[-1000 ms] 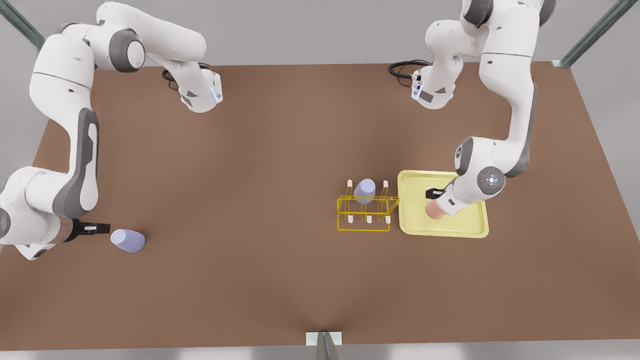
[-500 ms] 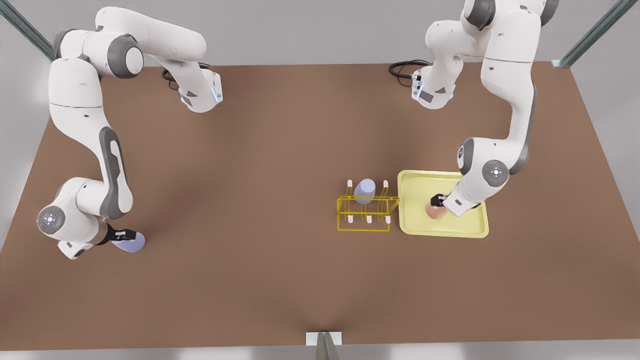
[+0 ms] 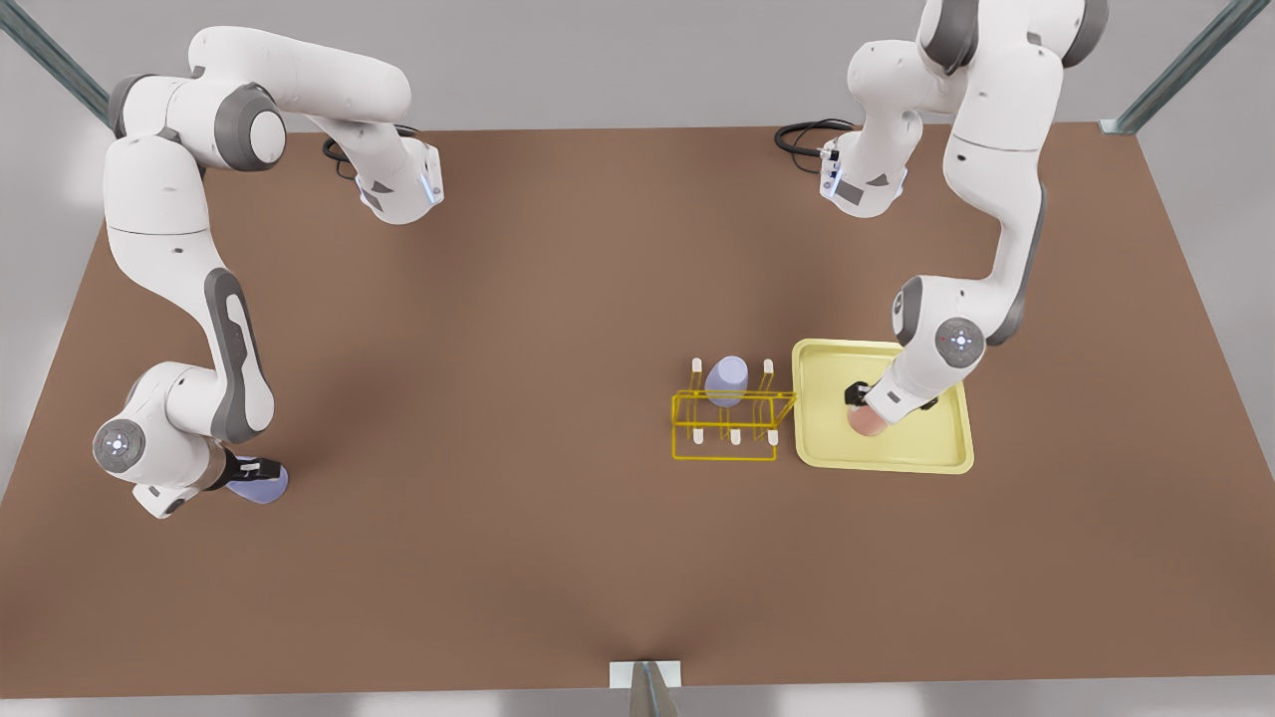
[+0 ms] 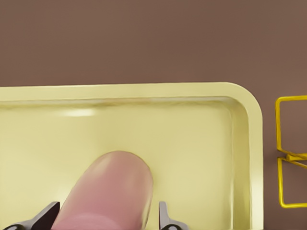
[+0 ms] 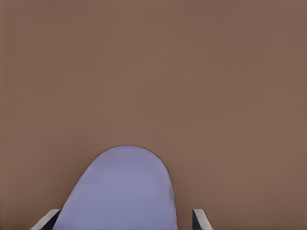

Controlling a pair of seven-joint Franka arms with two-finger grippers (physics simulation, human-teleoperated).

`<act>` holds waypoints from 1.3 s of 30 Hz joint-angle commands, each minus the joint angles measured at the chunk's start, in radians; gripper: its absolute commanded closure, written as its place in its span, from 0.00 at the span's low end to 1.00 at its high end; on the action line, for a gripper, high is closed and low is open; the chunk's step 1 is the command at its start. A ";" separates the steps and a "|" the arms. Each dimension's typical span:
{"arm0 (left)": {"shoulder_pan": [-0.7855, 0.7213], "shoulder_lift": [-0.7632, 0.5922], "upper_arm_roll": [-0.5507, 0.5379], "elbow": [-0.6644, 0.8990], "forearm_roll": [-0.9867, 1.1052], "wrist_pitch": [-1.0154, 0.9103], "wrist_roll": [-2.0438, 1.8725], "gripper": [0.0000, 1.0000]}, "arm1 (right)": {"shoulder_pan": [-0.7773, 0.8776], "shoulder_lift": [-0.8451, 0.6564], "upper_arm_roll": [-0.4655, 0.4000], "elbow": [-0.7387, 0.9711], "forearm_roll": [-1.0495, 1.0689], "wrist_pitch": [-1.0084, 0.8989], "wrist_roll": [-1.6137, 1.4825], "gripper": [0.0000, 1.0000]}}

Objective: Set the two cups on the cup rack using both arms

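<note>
The salmon pink cup (image 3: 867,423) stands upside down in the flat pale-yellow tray (image 3: 936,460). My left gripper (image 3: 863,401) is down over it, open, one finger on each side of the pink cup (image 4: 108,189) with a small gap. At the front view's left, a lavender cup (image 3: 264,487) stands on the table. My right gripper (image 3: 251,468) straddles that cup (image 5: 122,191), open and not touching it. The yellow wire cup rack (image 3: 725,430) stands just left of the tray, with an identical lavender cup (image 3: 726,378) upside down on a back peg.
The tray's raised rim (image 4: 249,110) lies between the pink cup and the rack (image 4: 278,124). Brown table stretches wide between the two arms. Both arm bases and their black cables sit along the far edge.
Both grippers came down and forward onto their cups: the right one moved over the lavender cup, and the left one shifted slightly toward the rack over the pink cup. The cups stayed put.
</note>
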 commanded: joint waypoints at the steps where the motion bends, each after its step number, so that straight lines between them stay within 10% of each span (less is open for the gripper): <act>1: 0.001 0.002 0.002 -0.008 0.001 0.031 -0.005 0.00 | -0.001 -0.001 0.002 -0.001 0.004 -0.017 -0.029 0.00; 6: 0.001 0.016 0.000 -0.019 0.000 0.057 -0.007 0.00 | 0.001 -0.003 0.005 0.000 0.004 -0.025 -0.029 0.00; 8: 0.001 0.016 0.002 -0.018 0.000 0.055 -0.007 0.17 | 0.001 -0.003 0.005 0.000 0.004 -0.025 -0.029 0.00; 23: 0.010 -0.037 0.002 0.005 0.001 -0.006 -0.010 0.17 | -0.001 -0.004 0.016 0.006 0.002 -0.040 -0.032 0.07; 32: -0.080 0.190 -0.006 0.798 0.008 -0.687 -0.263 0.17 | -0.001 -0.008 0.019 0.016 0.002 -0.057 -0.047 0.16; 39: -0.131 0.229 -0.072 0.887 -0.032 -0.729 -0.314 0.17 | 0.001 -0.017 0.057 0.032 0.014 -0.086 -0.047 0.16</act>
